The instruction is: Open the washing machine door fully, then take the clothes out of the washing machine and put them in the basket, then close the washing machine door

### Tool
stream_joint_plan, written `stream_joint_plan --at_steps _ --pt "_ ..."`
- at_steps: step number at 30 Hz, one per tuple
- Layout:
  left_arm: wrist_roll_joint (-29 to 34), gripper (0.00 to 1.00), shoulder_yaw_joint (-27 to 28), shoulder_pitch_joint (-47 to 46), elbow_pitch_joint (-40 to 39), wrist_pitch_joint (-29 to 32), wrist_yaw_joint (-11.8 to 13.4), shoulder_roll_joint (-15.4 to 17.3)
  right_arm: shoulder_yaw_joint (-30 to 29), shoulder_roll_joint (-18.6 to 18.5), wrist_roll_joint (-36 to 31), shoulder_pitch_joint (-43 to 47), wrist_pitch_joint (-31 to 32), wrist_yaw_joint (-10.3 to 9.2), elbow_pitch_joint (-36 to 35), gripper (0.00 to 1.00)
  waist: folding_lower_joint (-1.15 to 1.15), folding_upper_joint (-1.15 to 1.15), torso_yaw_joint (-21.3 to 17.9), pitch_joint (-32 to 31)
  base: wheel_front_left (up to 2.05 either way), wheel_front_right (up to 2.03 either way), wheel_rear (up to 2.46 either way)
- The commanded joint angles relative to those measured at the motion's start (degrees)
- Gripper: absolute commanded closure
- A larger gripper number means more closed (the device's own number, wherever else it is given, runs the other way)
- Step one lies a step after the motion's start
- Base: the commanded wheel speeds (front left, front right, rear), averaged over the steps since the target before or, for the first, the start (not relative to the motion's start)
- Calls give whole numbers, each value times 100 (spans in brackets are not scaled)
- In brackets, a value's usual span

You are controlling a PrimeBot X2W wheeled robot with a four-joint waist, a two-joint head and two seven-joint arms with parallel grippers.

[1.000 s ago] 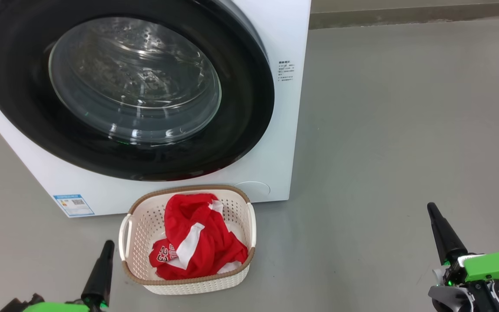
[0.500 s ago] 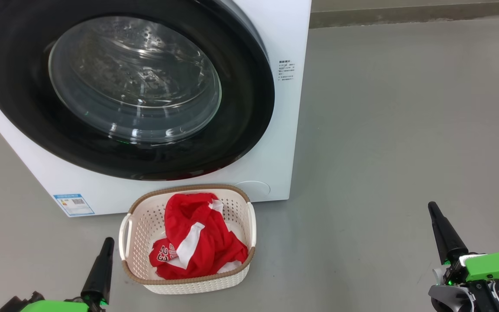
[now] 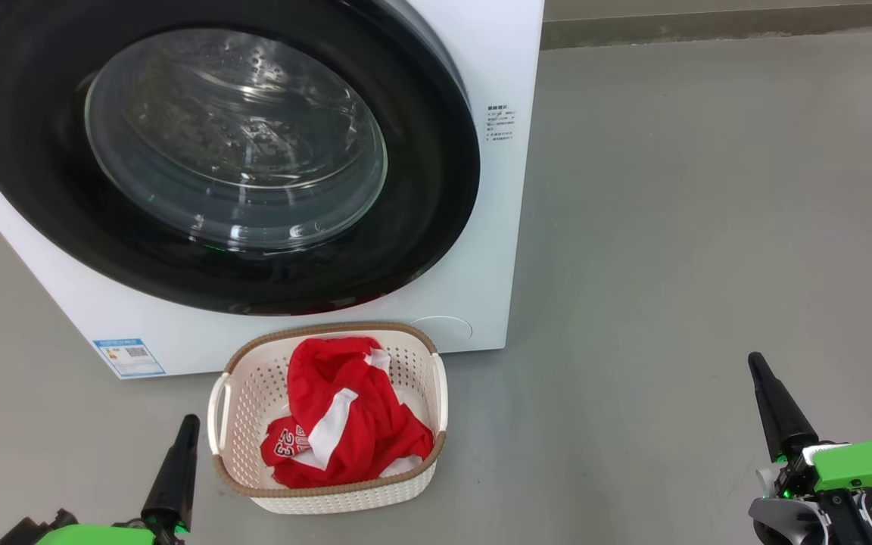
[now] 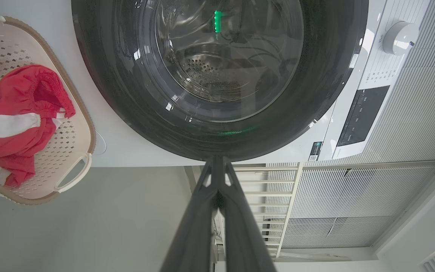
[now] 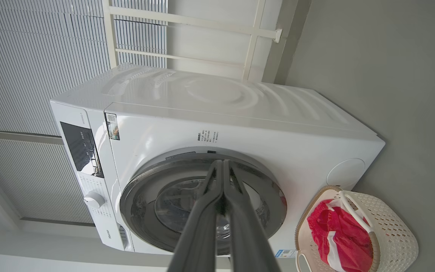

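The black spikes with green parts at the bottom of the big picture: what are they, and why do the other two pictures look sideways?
Those are the robot's hands, called grippers: the left gripper and the right gripper. Each has two long dark fingers, here pressed together, so both are shut and hold nothing. The big picture comes from a camera on the robot's head, looking down at the grey floor. The other two come from cameras on its wrists, looking along the fingers, so the room appears turned. In front stands a white washing machine with its round door closed. On the floor before it sits a cream basket with red clothes inside.
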Motion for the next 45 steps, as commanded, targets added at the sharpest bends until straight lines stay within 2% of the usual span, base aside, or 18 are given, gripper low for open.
stream_joint_plan --at_steps 1,45 --pt "-40 100 150 -218 -115 44 -40 104 92 -47 34 -238 38 -3 -172 100 0 0 0 0 0 0 0" --pt "-40 100 149 -217 -116 43 -40 104 96 -47 37 -238 35 -3 -172 100 0 0 0 0 0 0 0"
